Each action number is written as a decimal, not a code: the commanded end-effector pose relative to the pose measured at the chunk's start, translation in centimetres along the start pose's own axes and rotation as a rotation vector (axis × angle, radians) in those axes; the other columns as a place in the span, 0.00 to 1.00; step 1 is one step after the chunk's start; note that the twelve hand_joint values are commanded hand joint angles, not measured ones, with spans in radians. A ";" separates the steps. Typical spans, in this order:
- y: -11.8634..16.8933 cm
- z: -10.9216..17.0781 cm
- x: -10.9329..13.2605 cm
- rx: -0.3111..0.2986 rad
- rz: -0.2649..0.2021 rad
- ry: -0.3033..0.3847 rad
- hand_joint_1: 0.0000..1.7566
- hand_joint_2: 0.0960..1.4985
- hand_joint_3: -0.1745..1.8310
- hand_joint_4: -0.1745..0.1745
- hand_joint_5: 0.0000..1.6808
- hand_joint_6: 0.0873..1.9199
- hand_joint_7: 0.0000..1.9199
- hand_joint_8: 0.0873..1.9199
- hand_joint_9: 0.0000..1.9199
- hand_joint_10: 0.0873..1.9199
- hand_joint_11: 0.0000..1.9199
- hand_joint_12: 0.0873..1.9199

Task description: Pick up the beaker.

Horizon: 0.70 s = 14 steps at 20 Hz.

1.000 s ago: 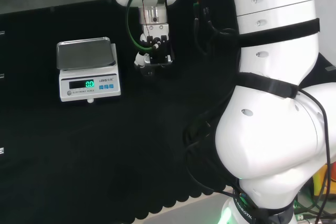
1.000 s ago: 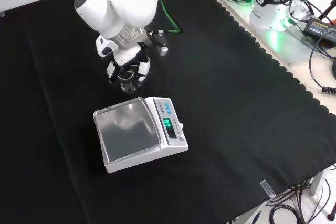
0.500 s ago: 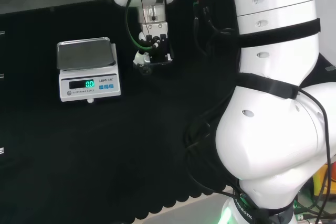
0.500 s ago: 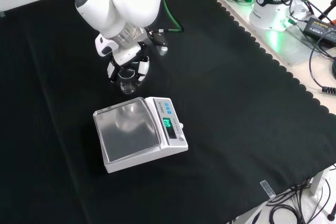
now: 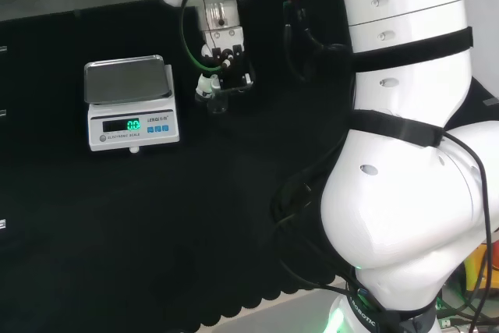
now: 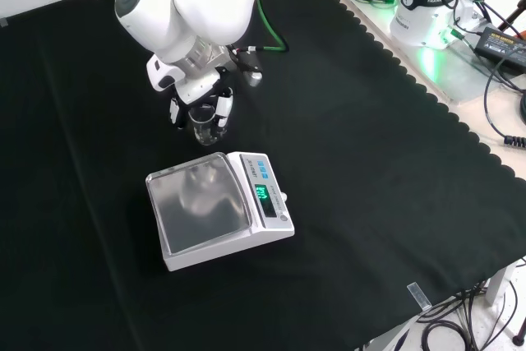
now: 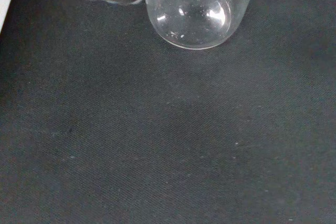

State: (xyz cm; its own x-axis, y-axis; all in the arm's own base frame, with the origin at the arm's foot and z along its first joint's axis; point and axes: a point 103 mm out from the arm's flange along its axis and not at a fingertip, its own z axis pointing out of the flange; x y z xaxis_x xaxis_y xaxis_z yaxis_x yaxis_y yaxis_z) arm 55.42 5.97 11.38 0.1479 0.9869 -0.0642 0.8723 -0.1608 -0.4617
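We note the beaker [image 6: 202, 126] is a small clear glass vessel, cylindrical, with nothing visible inside. In the wrist view its round base [image 7: 190, 15] faces the camera, with bright glints on the glass and black cloth [image 7: 157, 140] behind it. The beaker appears lifted off the cloth, though we cannot confirm the gap from the front view.

The hand [image 6: 200, 103] has its fingers curled round the beaker, white fingertips on either side of the glass in the front view. In the head view the hand [image 5: 224, 76] hangs below the arm's wrist, just right of the scale [image 5: 131, 103].

In the front view the beaker sits just above the scale's [image 6: 220, 207] steel pan, near its far edge but apart from it. The scale's display is lit green.

Open room: we see bare cloth all round the hand to the left and right in the front view. The cloth's scalloped edge [image 6: 427, 92] runs well apart to the right, with cables and a lit base beyond it. In the head view the arm's white links [image 5: 405, 154] stand to the right.
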 end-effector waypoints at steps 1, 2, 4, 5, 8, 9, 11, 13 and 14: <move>-1.0 -1.3 -0.4 0.007 0.004 -0.063 0.64 0.76 0.09 0.00 0.52 0.59 0.60 0.45 0.85 0.24 0.92 0.23; -1.3 -1.7 -0.6 0.000 0.006 -0.075 0.64 0.76 0.09 0.00 0.52 0.59 0.61 0.45 0.85 0.24 0.92 0.23; -1.8 -2.3 -0.8 -0.008 0.011 -0.078 0.64 0.76 0.09 0.00 0.52 0.58 0.61 0.45 0.86 0.24 0.92 0.23; -2.1 -2.6 -0.9 -0.014 0.013 -0.079 0.64 0.76 0.09 0.00 0.52 0.58 0.61 0.45 0.86 0.24 0.92 0.23; -3.1 -3.6 -1.4 -0.023 -0.004 -0.083 0.64 0.76 0.09 0.00 0.53 0.58 0.62 0.45 0.87 0.24 0.92 0.23; -3.5 -3.9 -1.6 -0.025 0.001 -0.085 0.64 0.76 0.09 0.00 0.53 0.58 0.62 0.45 0.87 0.24 0.92 0.23; -4.3 -4.6 -1.9 -0.027 0.012 -0.086 0.64 0.76 0.09 0.00 0.53 0.58 0.62 0.45 0.87 0.23 0.92 0.23; -5.0 -5.3 -2.1 -0.034 0.020 -0.084 0.64 0.76 0.09 0.00 0.53 0.58 0.62 0.45 0.87 0.23 0.92 0.23; -5.4 -5.6 -2.1 -0.037 0.024 -0.083 0.64 0.76 0.09 0.00 0.53 0.58 0.62 0.45 0.87 0.23 0.92 0.23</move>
State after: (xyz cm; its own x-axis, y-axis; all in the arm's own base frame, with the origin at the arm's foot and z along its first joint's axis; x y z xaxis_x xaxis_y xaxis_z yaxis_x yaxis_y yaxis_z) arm 54.29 5.13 16.89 0.1202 0.9842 -0.1303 0.8863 -0.1655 -0.4326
